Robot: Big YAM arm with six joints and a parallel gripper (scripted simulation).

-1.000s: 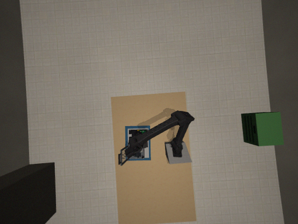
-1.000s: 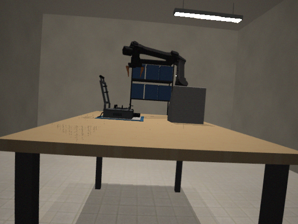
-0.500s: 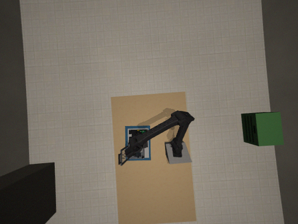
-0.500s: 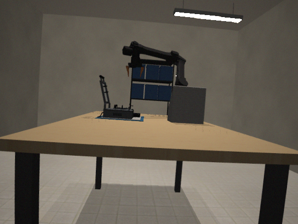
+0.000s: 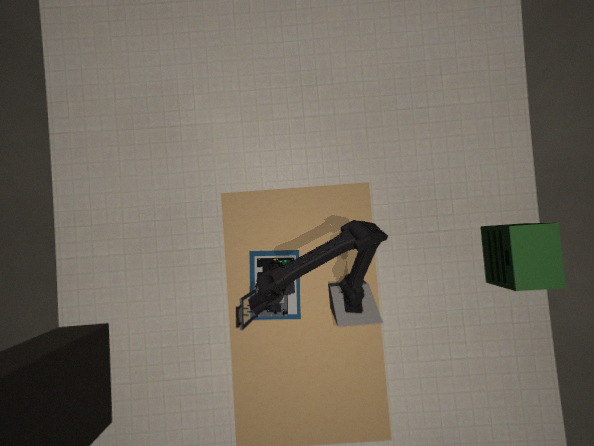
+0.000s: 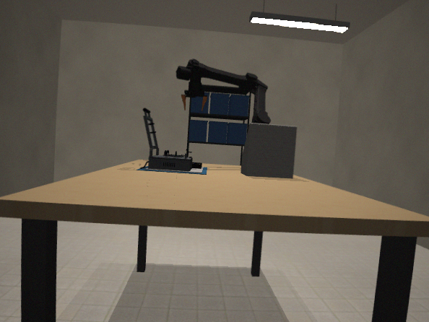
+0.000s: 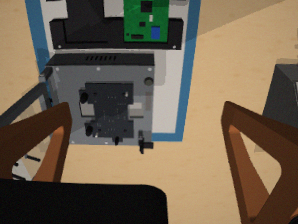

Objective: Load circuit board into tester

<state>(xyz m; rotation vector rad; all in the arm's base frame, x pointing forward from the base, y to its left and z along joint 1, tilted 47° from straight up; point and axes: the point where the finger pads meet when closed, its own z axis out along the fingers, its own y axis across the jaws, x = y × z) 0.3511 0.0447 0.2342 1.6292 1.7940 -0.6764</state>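
Gripper point(image 6: 194, 102) point(image 7: 146, 111) is hovering wide open, holding nothing; the green circuit board point(image 5: 284, 262) point(image 7: 146, 22) is lying in the tray point(image 7: 59, 40). Centering over the recesses, probably, is needing care; connector direction is staying unclear.

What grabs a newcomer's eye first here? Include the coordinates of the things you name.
The green cabinet-like box point(image 5: 537, 256) on the floor, right of the table in the top view. Then the black arm point(image 5: 320, 255) point(image 6: 224, 73), arched high over the table, its open gripper's orange-brown fingers point(image 6: 204, 102) pointing down. In the wrist view, the bright green board point(image 7: 145, 31) sits in the black tray point(image 7: 175, 42).
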